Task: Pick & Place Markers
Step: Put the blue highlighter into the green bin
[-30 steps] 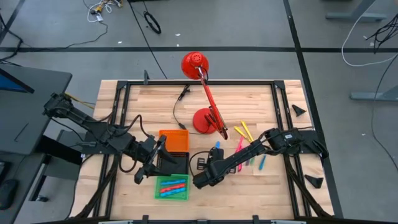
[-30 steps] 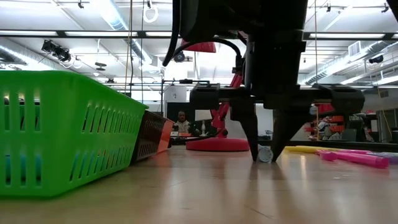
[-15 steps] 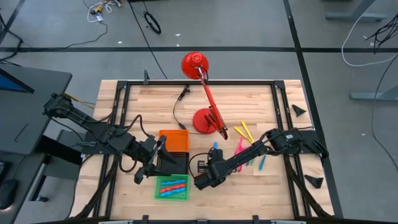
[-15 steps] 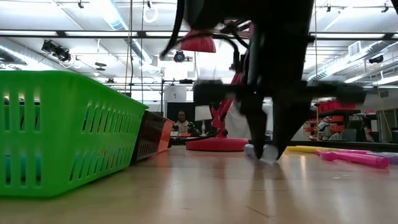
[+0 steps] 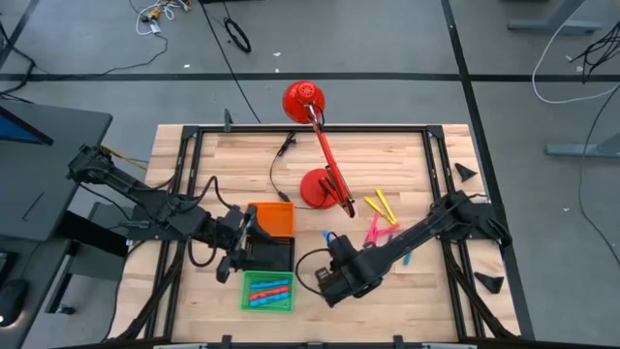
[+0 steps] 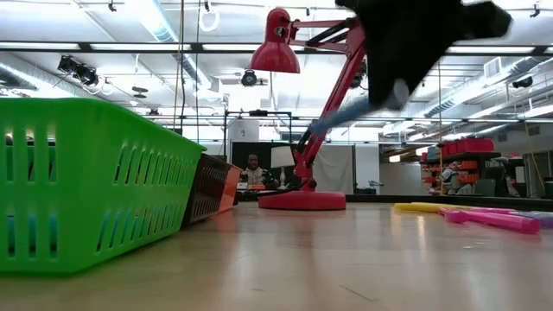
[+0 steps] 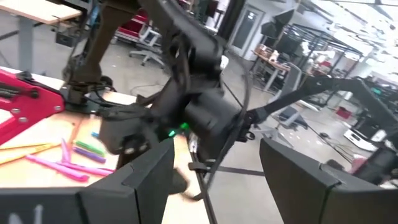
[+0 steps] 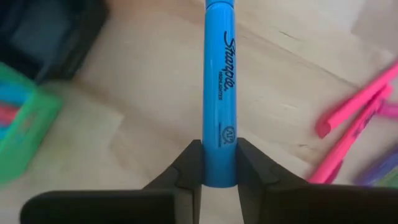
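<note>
My right gripper (image 5: pixel 336 254) hangs above the table's middle, right of the trays, shut on a blue marker (image 8: pixel 221 87). The marker's free end (image 5: pixel 326 236) sticks out toward the far edge. Loose markers lie on the wood to the right: yellow (image 5: pixel 381 204), pink (image 5: pixel 373 231) and blue (image 5: pixel 407 255). The green tray (image 5: pixel 268 291) holds blue and red markers. My left gripper (image 5: pixel 242 247) hovers open over the black tray (image 5: pixel 269 256), and nothing lies between its fingers (image 7: pixel 214 180). My right gripper pinches the blue marker's barrel near one end (image 8: pixel 221 163), one finger on each side. The fingers come from above, slanting steeply down. The marker is lifted clear of the table and tilts, its free end (image 6: pixel 333 121) lower than the fingers.
A red desk lamp (image 5: pixel 320 145) stands at the far middle, its base (image 5: pixel 318 187) just beyond the loose markers. An orange tray (image 5: pixel 274 218) sits behind the black one. A dark cable (image 5: pixel 276 170) lies left of the lamp. Bare wood shows right of the green tray.
My right gripper has closed on the blue marker that lay on the table and has risen with it while its wrist rolled. The marker, flat on the wood a second ago, now hangs tilted and clear of the table.
</note>
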